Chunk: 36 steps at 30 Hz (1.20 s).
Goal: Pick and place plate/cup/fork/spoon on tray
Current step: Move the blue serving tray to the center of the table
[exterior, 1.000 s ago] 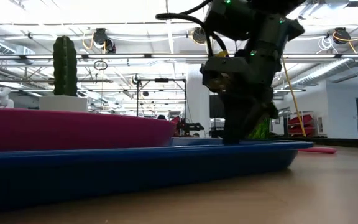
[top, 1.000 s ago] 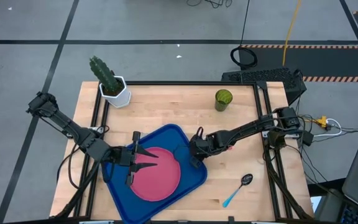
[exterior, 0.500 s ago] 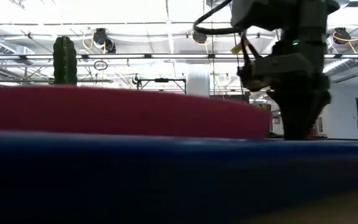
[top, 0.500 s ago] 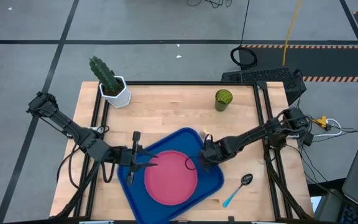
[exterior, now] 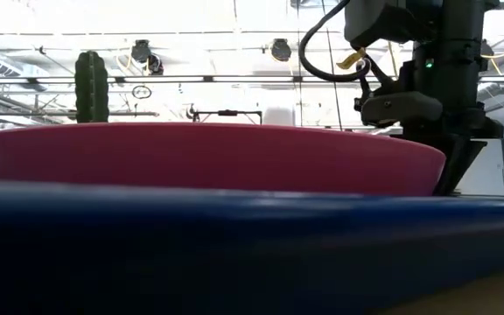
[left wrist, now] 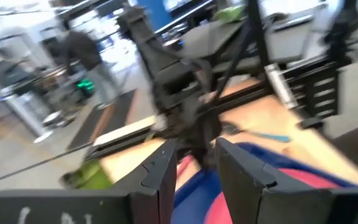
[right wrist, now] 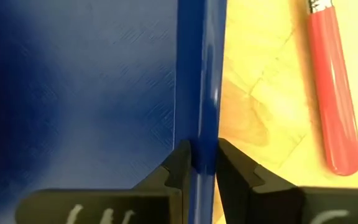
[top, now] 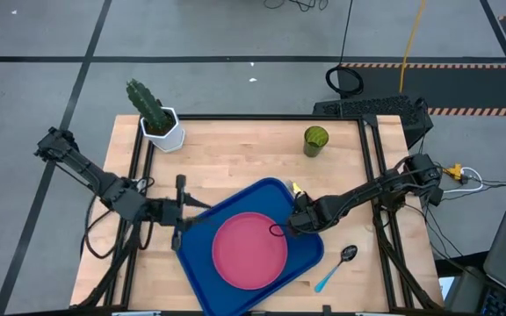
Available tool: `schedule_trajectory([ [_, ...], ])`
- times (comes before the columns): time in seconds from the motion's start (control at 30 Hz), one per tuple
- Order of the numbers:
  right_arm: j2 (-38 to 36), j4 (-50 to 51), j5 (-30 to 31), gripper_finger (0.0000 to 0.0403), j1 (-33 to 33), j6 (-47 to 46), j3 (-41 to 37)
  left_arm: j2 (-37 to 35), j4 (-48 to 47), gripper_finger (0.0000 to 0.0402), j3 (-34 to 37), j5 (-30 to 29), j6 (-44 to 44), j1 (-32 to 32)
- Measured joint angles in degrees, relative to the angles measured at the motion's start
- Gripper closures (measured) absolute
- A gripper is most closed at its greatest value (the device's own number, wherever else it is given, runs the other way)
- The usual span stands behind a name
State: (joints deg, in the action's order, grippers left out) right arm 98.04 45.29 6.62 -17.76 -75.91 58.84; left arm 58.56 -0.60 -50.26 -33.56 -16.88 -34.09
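The blue tray (top: 202,279) lies on the table with the pink-red plate (top: 249,250) resting flat in it; both fill the low view, the tray (exterior: 234,254) and the plate (exterior: 199,157). My right gripper (top: 295,224) is shut on the tray's right rim. My left gripper (top: 191,215) is open and empty just off the tray's left edge. The green cup (top: 315,139) stands at the far right. The blue-handled spoon (top: 335,268) lies right of the tray. The fork's pink-red handle (right wrist: 334,93) lies on the wood beside the rim; in the high view the right arm hides it. My right gripper pinches the tray's raised right rim (right wrist: 199,124), one finger inside the tray (right wrist: 178,168) and one outside (right wrist: 235,169). The fingers come from above, pointing down, and stand across the rim. The tray's bottom stays on the table.
A white hexagonal pot with a cactus (top: 158,123) stands at the far left corner. Bare wood lies between the pot and the cup and along the table's left side. The tray's near edge sits close to the table's near edge.
My right gripper has drawn the tray toward the table's right edge. The tray has slid along the table with the plate in it and turned a little. My left gripper, earlier over the plate, has drawn back toward the table's left and now stands off the tray.
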Motion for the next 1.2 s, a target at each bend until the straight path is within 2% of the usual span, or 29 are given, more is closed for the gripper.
schedule_trajectory([
  [0.17,0.04,-0.43,0.76,0.0361,0.20,-4.96,-0.84,-2.01,-2.76,0.0286,0.00,-5.19,-1.33,2.50],
  [0.43,0.15,1.05,1.35,0.0361,1.56,-11.00,-0.89,-2.90,-3.91,0.0286,0.00,-5.31,-3.61,7.57],
  [0.53,0.15,0.93,3.98,0.0361,1.91,-14.47,-0.89,-3.17,-5.85,0.0286,0.00,-5.25,-3.63,8.53],
  [0.73,0.17,0.91,4.91,0.0361,2.03,-20.43,-0.93,-4.86,-11.77,0.0286,0.00,-5.20,-3.51,9.21],
  [1.2,0.17,-1.71,4.57,0.0361,-1.85,-36.13,-0.93,-13.00,-27.84,0.0286,0.00,-4.89,5.90,9.20],
])
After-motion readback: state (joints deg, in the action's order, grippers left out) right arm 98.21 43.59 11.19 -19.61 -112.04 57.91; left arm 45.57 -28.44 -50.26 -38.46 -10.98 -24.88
